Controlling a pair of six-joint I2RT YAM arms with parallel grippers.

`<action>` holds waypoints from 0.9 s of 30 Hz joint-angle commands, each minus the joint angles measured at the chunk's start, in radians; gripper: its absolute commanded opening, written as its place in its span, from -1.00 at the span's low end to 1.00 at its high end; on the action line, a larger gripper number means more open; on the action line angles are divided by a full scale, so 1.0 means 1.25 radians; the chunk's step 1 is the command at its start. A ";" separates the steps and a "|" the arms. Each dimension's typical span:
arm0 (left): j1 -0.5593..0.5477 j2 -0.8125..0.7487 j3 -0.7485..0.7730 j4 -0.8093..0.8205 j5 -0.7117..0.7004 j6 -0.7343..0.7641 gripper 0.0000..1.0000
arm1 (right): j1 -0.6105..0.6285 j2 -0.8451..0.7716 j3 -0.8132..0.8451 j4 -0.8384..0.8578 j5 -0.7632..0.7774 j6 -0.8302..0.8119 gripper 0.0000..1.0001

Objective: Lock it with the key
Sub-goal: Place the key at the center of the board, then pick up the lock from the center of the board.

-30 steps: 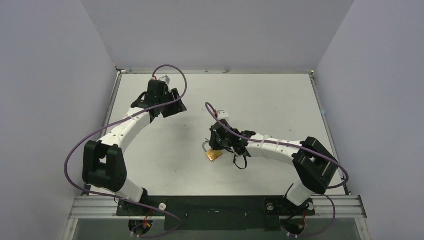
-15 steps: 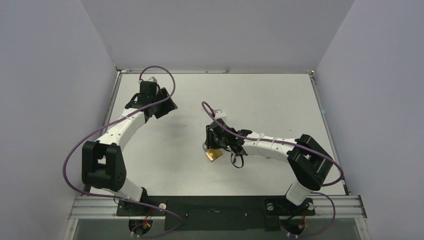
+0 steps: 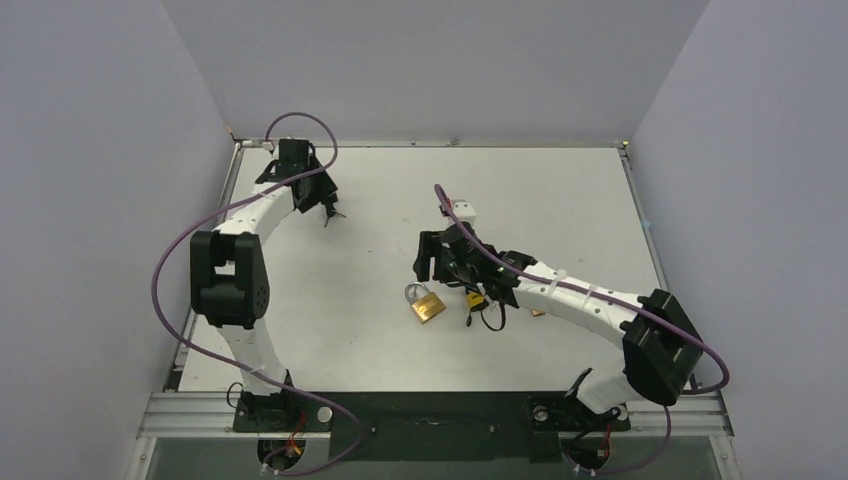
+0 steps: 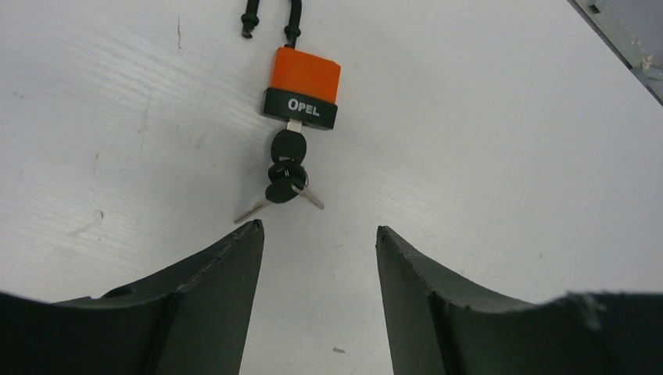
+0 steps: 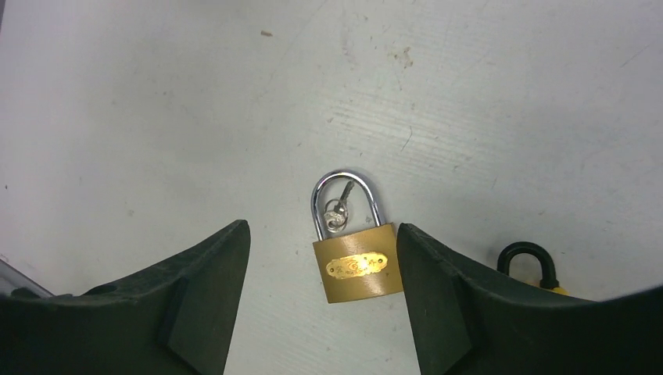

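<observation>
A brass padlock (image 5: 358, 269) lies flat on the white table, both legs of its silver shackle running into the body. A small key on a ring (image 5: 336, 212) rests inside the shackle loop. My right gripper (image 5: 322, 225) hovers open just above it, the padlock close to the right finger and held by neither. From above, the padlock (image 3: 428, 305) lies just in front of the right gripper (image 3: 432, 272). An orange and black padlock (image 4: 303, 87) has a key in its base and a bunch of black-headed keys (image 4: 285, 178) hanging from it. My left gripper (image 4: 317, 226) is open just short of those keys.
A second padlock with a black shackle (image 5: 528, 262) and a yellow body lies just right of the right finger, seen from above as the yellow padlock (image 3: 474, 298). The orange padlock's black shackle is open, one leg free of the body. The table's left rim (image 3: 232, 190) is close to the left arm.
My right gripper has opened, let go of the brass padlock and drawn back towards the far side. My left arm has swung further towards the far left corner.
</observation>
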 commanded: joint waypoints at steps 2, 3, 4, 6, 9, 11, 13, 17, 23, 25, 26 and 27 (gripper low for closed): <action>0.010 0.122 0.170 -0.023 -0.027 0.030 0.06 | -0.049 -0.051 0.041 -0.022 -0.011 -0.016 0.32; 0.010 0.155 0.212 -0.043 -0.035 0.040 0.06 | -0.053 -0.056 0.044 -0.024 -0.020 -0.021 0.32; 0.010 0.171 0.235 -0.055 -0.041 0.045 0.06 | -0.060 -0.060 0.047 -0.029 -0.023 -0.023 0.33; 0.010 0.216 0.294 -0.090 -0.062 0.065 0.08 | -0.074 -0.068 0.051 -0.036 -0.030 -0.030 0.34; 0.012 0.282 0.370 -0.142 -0.076 0.074 0.11 | -0.095 -0.077 0.052 -0.040 -0.053 -0.034 0.36; 0.011 0.313 0.404 -0.159 -0.076 0.076 0.12 | -0.112 -0.078 0.054 -0.040 -0.063 -0.038 0.36; 0.012 0.337 0.434 -0.170 -0.072 0.082 0.16 | -0.122 -0.078 0.057 -0.042 -0.077 -0.043 0.36; 0.013 0.397 0.512 -0.213 -0.061 0.097 0.24 | -0.132 -0.076 0.066 -0.043 -0.101 -0.056 0.37; 0.016 0.475 0.611 -0.273 -0.041 0.099 0.27 | -0.142 -0.070 0.073 -0.037 -0.120 -0.065 0.38; 0.017 0.494 0.640 -0.296 -0.046 0.097 0.28 | -0.147 -0.070 0.074 -0.035 -0.124 -0.067 0.37; 0.017 0.506 0.654 -0.310 -0.053 0.093 0.28 | -0.148 -0.070 0.074 -0.035 -0.128 -0.067 0.37; 0.017 0.510 0.659 -0.316 -0.056 0.091 0.28 | -0.152 -0.070 0.074 -0.033 -0.131 -0.068 0.38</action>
